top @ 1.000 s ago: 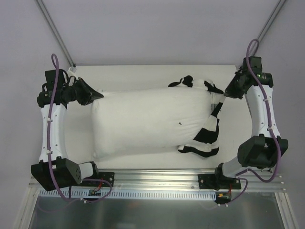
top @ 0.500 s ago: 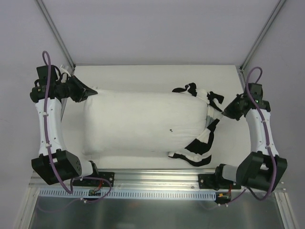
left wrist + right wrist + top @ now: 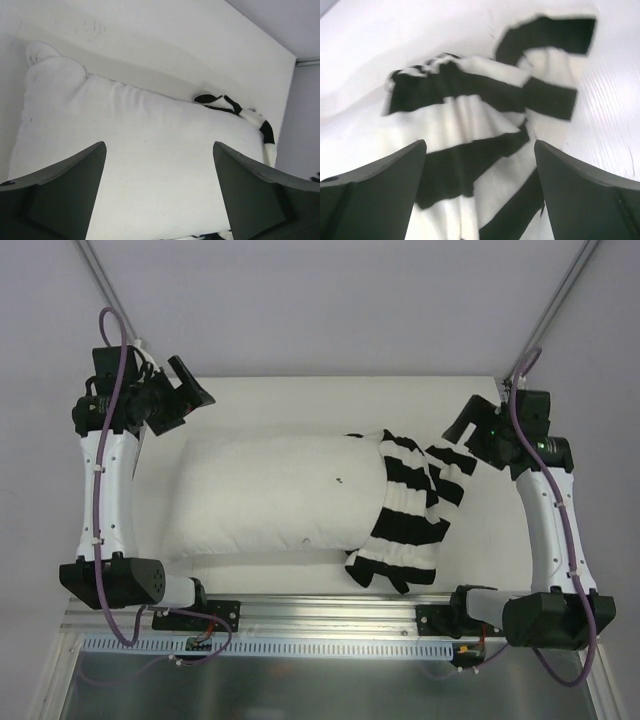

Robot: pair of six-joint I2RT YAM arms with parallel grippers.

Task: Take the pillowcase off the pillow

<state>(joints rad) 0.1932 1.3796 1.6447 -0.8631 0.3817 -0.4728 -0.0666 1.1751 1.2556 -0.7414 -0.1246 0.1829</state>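
The white pillow [image 3: 270, 495] lies across the table [image 3: 300, 400], and the striped pillowcase [image 3: 405, 510] covers only its 3 o'clock end (bunched there). The left gripper [image 3: 195, 393] at 10 o'clock and the right gripper [image 3: 462, 432] at 3 o'clock both stand wide, holding nothing.

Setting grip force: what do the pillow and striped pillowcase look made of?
Pillow: plain white matte cloth, plump with shallow creases, so probably soft-filled. Pillowcase: black-and-white striped matte fabric, bunched in loose folds; possibly knit, but weave too blurred to tell.
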